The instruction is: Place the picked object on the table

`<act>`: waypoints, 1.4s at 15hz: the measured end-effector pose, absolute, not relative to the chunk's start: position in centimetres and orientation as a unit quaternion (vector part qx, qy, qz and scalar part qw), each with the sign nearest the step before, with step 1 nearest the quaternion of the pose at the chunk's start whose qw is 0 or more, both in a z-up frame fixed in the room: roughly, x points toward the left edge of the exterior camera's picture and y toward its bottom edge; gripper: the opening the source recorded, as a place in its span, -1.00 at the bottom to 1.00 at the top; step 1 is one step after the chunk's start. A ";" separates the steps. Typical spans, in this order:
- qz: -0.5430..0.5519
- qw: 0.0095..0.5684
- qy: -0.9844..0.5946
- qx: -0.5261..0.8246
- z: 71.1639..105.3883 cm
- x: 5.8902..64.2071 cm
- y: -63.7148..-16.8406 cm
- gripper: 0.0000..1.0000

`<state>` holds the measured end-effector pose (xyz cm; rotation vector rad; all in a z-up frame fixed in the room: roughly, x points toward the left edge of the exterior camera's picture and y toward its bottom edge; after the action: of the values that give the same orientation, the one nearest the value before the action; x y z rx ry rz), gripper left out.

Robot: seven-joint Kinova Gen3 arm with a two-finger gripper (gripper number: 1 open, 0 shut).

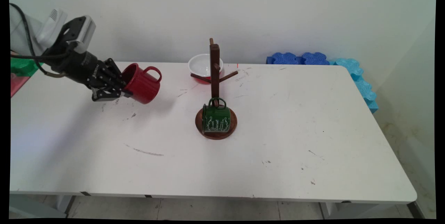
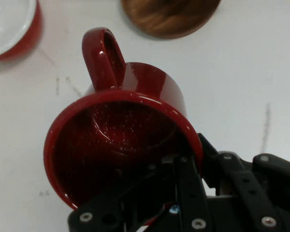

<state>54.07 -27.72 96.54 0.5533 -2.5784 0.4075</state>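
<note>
The white bench [image 1: 243,168] is pretty scuffed up front, with grey streaks and little dark marks scattered over the near half.

Mid-bench, a glossy dark green enamel mug with pale script lettering [image 1: 216,118] is seen hanging on its side from a low peg of a dark brown wooden mug tree [image 1: 215,78], which is made up of a round base, a square post and thin pegs sticking out at angles. The mug's body sits right over the round base.

Over on the left, a shiny red enamel mug with a loop handle [image 1: 142,82] is held up off the bench by the black two-finger gripper [image 1: 122,88]. The mug is tipped over so its mouth faces back toward the gripper and the handle points upward. In the hand view the red mug [image 2: 130,135] is seen from the open end, with a smooth rolled rim and a dark glossy inside; the gripper [image 2: 181,186] is closed down on the rim wall, one finger inside the mouth and the other outside.

Further back, behind the mug tree, a round bowl, white inside and red outside [image 1: 203,67], is set on the bench. At the far right edge, bright blue scalloped foam blocks [image 1: 300,58] are lined up by the wall.
</note>
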 end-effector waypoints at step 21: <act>0.176 0.150 -0.959 0.165 89.7 52.3 -33.1 -1.00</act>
<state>52.28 -33.06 89.67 0.4739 -2.7548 0.5070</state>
